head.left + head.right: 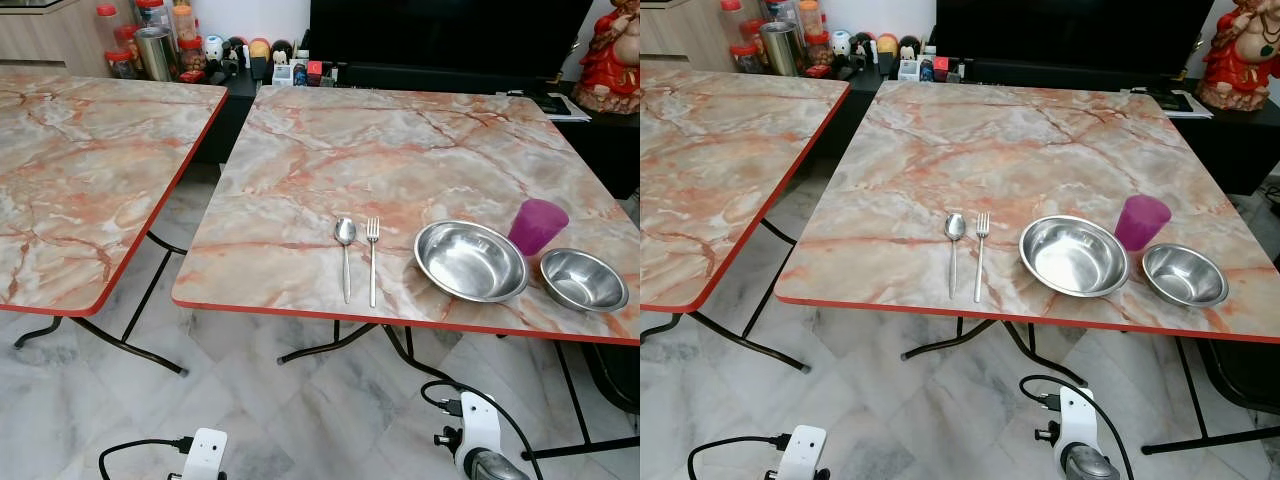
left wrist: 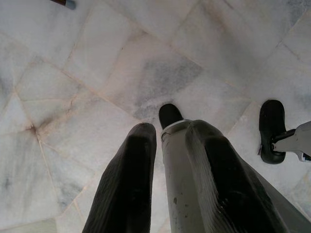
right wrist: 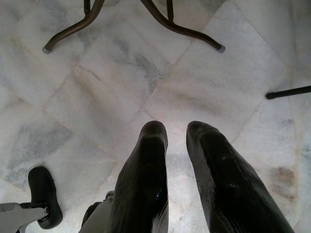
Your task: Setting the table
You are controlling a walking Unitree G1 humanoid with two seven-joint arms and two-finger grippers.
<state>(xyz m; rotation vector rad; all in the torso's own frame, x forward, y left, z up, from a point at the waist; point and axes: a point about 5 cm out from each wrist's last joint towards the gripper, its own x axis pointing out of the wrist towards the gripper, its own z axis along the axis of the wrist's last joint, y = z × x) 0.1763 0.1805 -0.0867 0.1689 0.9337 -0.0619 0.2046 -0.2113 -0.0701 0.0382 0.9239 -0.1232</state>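
Wrist views: left pincer (image 2: 170,133) | right pincer (image 3: 177,130) | both hanging floorward, slightly parted, empty

White wrist housings (image 1: 478,425) trail black cables; ribbed black fingers (image 3: 146,184).

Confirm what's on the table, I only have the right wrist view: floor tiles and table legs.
Observer: Near the front edge of the right-hand table, a spoon and a fork lie side by side, handles toward the robot.
Operator: Any dishes?
Observer: Two steel bowls to the right of the fork: a large bowl and a small bowl.
Operator: Cup?
Observer: A purple cup stands behind the gap between the bowls.
Operator: Left gripper?
Observer: The left gripper hangs low over the floor tiles, fingers slightly apart, holding nothing.
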